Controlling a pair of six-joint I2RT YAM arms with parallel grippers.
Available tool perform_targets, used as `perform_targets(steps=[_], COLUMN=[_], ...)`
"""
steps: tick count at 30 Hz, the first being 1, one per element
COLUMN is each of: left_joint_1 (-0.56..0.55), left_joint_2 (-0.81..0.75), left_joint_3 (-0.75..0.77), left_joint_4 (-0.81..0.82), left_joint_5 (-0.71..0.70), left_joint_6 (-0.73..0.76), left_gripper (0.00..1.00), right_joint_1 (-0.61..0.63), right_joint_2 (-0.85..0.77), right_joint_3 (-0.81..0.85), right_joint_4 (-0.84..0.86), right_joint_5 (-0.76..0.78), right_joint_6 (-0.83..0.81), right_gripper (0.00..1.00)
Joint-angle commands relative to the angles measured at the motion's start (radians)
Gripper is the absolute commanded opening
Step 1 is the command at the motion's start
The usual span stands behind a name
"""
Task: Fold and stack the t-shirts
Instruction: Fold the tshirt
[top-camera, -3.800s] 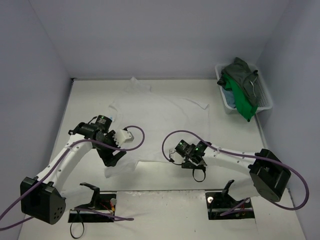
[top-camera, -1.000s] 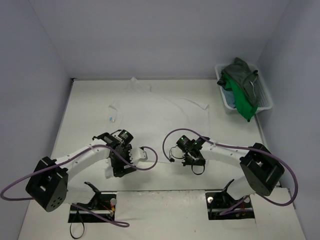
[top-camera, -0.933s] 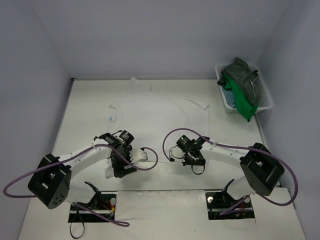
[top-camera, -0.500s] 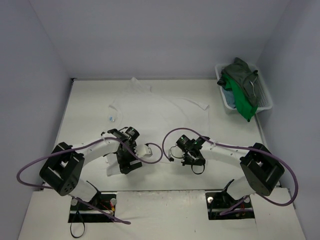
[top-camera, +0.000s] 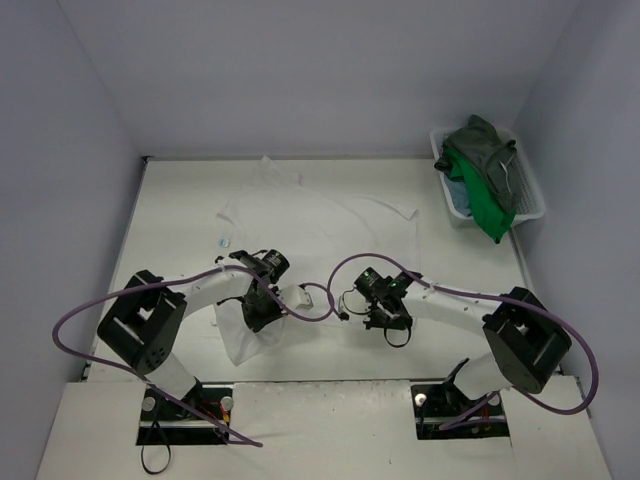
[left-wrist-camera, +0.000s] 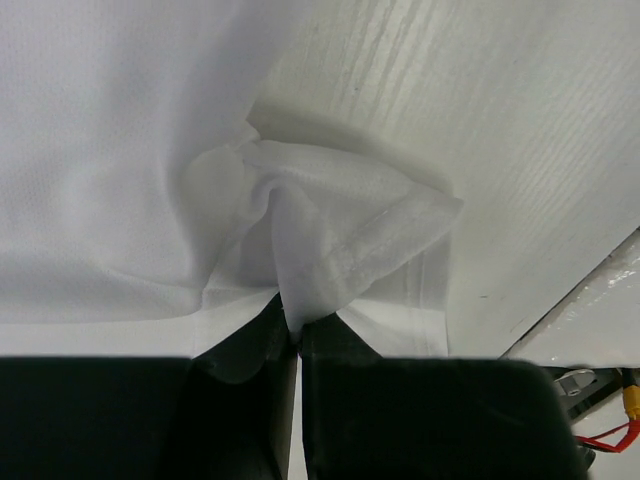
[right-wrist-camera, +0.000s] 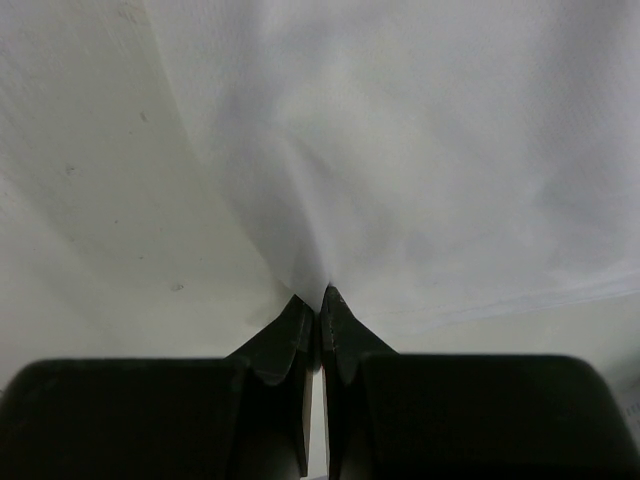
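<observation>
1. The white t-shirt (top-camera: 320, 225) lies spread on the surface (top-camera: 180, 200). Its body runs from the centre toward 12 o'clock in the overhead view. One sleeve reaches to about 11 o'clock, near the back wall. A small blue tag (top-camera: 224, 243) shows at the shirt's 9 o'clock edge.

2. The left claw (top-camera: 262, 318) sits at the shirt's 7 o'clock corner. In the wrist view its fingers (left-wrist-camera: 240, 350) are pressed together on a bunched fold of white cloth. I see a hemmed edge gathered into a puckered knot just ahead of the tips. I record this claw as clamped on the shirt. The cloth around it is crumpled and drawn toward the near edge of the surface.

3. The right claw (top-camera: 385, 322) sits at the shirt's 5 o'clock edge, well apart from the left one. Its wrist view shows the two fingers (right-wrist-camera: 290, 335) closed tip to tip, with a ridge of white cloth rising into them. I record this claw as pinching the same shirt.

4. The white mesh basket (top-camera: 458, 216) stands at 2 o'clock on the surface, against the right wall. The dark grey-green shirt (top-camera: 485, 145) is heaped on top. The bright green shirt (top-camera: 480, 195) hangs over the basket's front rim. A patch of the teal-blue shirt (top-camera: 456, 195) shows at the basket's 9 o'clock side. None of these three is folded.

5. Purple cables (top-camera: 90, 320) loop from both arms.
</observation>
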Motion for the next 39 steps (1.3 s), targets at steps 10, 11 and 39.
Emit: perform_targets(steps=[10, 11, 39], left_joint_1=[0.013, 0.020, 0.133], left_joint_2=[-0.062, -0.088, -0.105], left_joint_3=[-0.015, -0.012, 0.275], left_joint_4=[-0.202, -0.209, -0.337], left_joint_5=[-0.035, -0.042, -0.096], left_joint_6=[0.075, 0.077, 0.132], left_gripper=[0.00, 0.00, 0.00], right_joint_1=[-0.024, -0.027, -0.210], right_joint_2=[-0.041, -0.044, -0.060], right_joint_3=[0.061, 0.066, 0.176], right_joint_4=[-0.015, -0.015, -0.021], right_joint_5=[-0.003, -0.006, 0.012], right_joint_6=[-0.007, -0.007, -0.134], right_gripper=[0.00, 0.00, 0.00])
